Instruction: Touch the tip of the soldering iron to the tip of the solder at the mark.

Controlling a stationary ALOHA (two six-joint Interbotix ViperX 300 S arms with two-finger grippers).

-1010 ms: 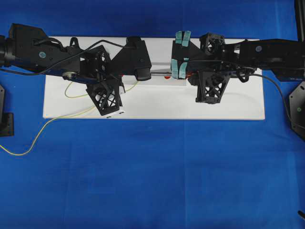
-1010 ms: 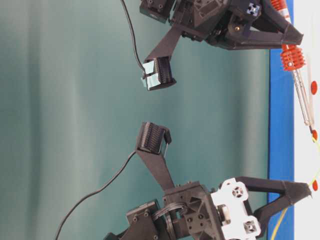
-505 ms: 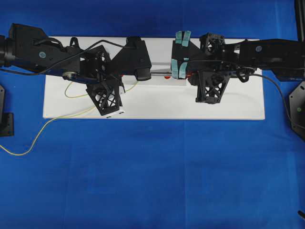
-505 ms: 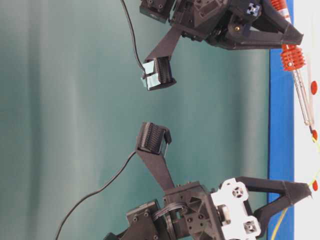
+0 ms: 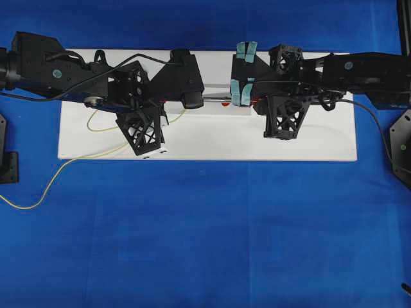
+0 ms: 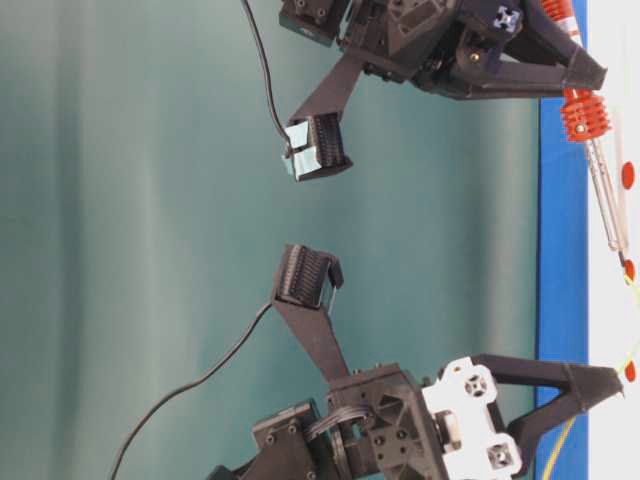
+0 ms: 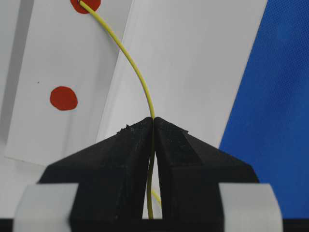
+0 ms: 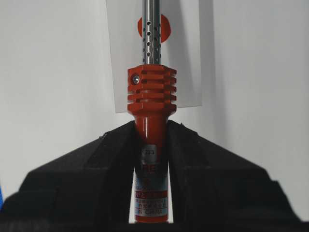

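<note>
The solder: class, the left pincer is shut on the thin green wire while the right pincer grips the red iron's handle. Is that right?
Not quite. The solder is yellow, not green, as the left wrist view shows. The rest stands: the left pincer is shut on it, and the right pincer grips the red handle of the soldering iron.

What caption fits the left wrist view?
Left claw shut on thin yellow solder wire, which curves up to a red dot on the white board.

Looking straight down from overhead, sideways at table level, closely from both wrists; sharing the white board (image 5: 212, 138).
</note>
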